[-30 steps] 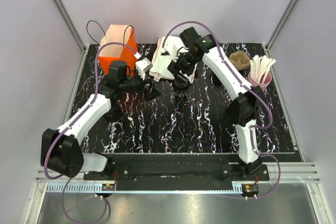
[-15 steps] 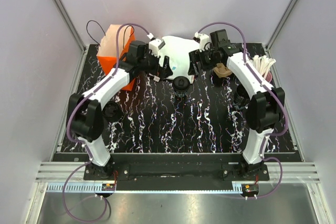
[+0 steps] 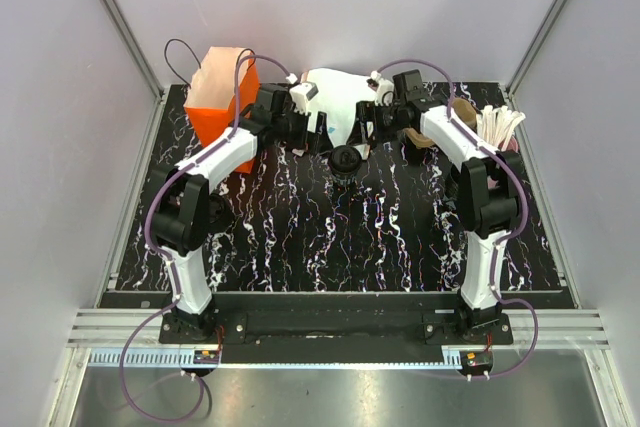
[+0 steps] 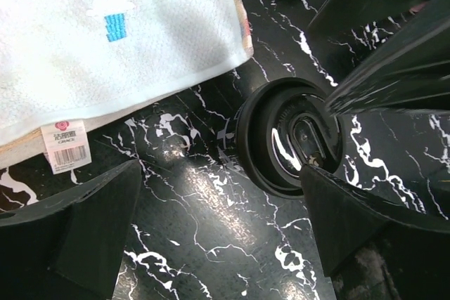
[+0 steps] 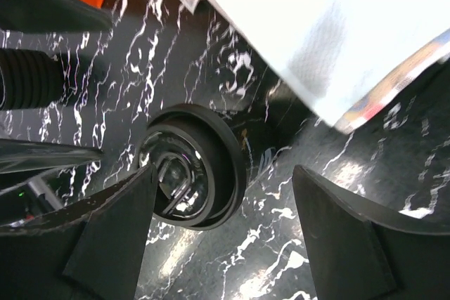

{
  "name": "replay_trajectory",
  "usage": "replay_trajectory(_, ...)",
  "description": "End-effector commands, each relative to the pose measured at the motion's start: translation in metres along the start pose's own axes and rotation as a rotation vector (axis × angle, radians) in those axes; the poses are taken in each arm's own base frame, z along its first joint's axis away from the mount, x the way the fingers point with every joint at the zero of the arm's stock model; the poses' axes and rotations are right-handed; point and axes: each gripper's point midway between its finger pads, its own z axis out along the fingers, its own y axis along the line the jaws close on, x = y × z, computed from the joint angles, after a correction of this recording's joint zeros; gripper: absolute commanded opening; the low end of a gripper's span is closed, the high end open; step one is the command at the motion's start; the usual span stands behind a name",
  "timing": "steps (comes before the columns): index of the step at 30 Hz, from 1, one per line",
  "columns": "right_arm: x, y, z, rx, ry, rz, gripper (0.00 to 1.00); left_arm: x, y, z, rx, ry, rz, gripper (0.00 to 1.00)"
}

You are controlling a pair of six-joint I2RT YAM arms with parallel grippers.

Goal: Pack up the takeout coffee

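Takeout coffee [image 3: 346,159] stands upright on the table [image 3: 300,237] just before the white towel [image 3: 335,97], left jaws and right jaws both wide and empty beside it; advise one arm alone close squarely below the rim, keeping it level toward the orange bag [image 3: 222,95].

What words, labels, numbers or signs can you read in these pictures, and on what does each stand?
"GRACE", probably: white tag on the white towel, below a red logo.
Line above it and digits of the barcode: too small to read.
Blue emblem on the towel: no letters.
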Motion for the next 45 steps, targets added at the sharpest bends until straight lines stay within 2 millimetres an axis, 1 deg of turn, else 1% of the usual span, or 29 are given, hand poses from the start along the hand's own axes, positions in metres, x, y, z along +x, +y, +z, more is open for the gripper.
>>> replay_trajectory(1,0.001,0.004,0.005,-0.050,-0.015,0.028,0.83,-0.032,-0.017,-0.004,0.068,-0.078,0.027,0.99)
replay_trajectory(4,0.007,0.003,0.006,-0.050,-0.003,0.040,0.82,-0.028,-0.021,0.000,0.080,-0.065,0.028,0.99)
replay_trajectory(8,0.014,0.003,0.007,-0.059,0.008,0.056,0.82,-0.028,-0.023,0.003,0.085,-0.062,0.030,0.99)
replay_trajectory(15,0.023,0.004,0.011,-0.078,0.030,0.089,0.80,-0.024,-0.022,0.009,0.080,-0.049,0.028,0.99)
replay_trajectory(20,0.026,0.005,0.012,-0.087,0.037,0.105,0.76,-0.019,-0.021,0.013,0.077,-0.035,0.029,0.99)
replay_trajectory(29,0.033,0.010,0.014,-0.122,0.061,0.143,0.72,-0.012,-0.019,0.018,0.073,-0.019,0.026,0.99)
replay_trajectory(37,0.045,0.008,0.020,-0.132,0.087,0.179,0.67,-0.007,-0.019,0.020,0.076,-0.012,0.024,0.99)
replay_trajectory(38,0.046,0.008,0.020,-0.132,0.091,0.181,0.66,-0.006,-0.019,0.021,0.077,-0.009,0.020,0.99)
replay_trajectory(42,0.050,0.007,0.022,-0.137,0.101,0.190,0.54,-0.004,-0.019,0.021,0.075,-0.006,0.017,0.99)
replay_trajectory(43,0.050,0.008,0.021,-0.143,0.102,0.192,0.47,-0.002,-0.020,0.022,0.077,-0.003,0.016,0.99)
replay_trajectory(45,0.051,0.009,0.023,-0.147,0.103,0.197,0.41,-0.002,-0.021,0.022,0.080,-0.002,0.017,0.99)
